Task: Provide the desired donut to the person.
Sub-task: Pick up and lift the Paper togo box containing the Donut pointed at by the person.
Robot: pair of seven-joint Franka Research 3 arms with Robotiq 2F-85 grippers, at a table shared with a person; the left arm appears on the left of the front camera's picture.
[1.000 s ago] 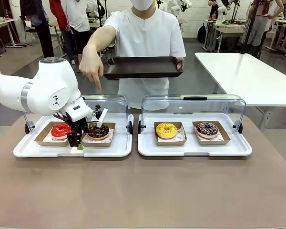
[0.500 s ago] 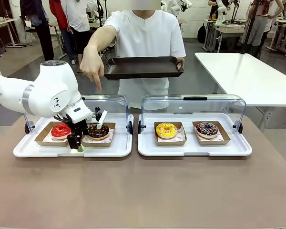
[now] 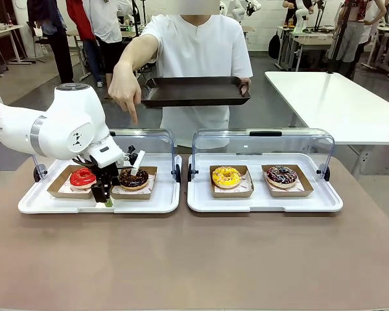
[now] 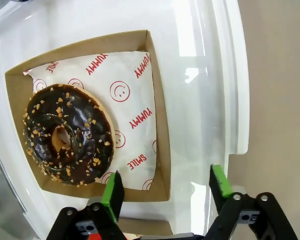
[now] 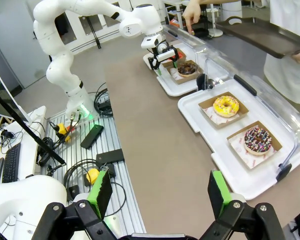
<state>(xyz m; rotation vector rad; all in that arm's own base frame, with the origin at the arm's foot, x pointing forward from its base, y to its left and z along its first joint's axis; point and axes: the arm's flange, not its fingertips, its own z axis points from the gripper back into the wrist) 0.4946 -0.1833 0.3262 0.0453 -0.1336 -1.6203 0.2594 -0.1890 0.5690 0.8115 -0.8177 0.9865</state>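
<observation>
A chocolate donut (image 3: 133,177) (image 4: 67,135) with nut bits lies in a cardboard box (image 4: 160,125) on the left white tray (image 3: 149,204). My left gripper (image 3: 113,188) (image 4: 165,187) hangs low over that box, open. The box's side wall lies between its green pads; I cannot tell whether they touch it. The person in white points a hand (image 3: 125,97) down over this donut and holds a dark tray (image 3: 194,91) in the other hand. My right gripper (image 5: 157,192) is open and empty, high beside the table.
A red donut (image 3: 83,175) sits left of the chocolate one. The right tray (image 3: 266,204) carries a yellow donut (image 3: 226,175) and a sprinkled donut (image 3: 282,174). Clear lids (image 3: 262,139) stand open behind both trays. The brown tabletop (image 3: 201,259) is bare in front.
My left arm has edged slightly down and left over the chocolate donut's box. The person's pointing hand and dark tray stay where they were.
</observation>
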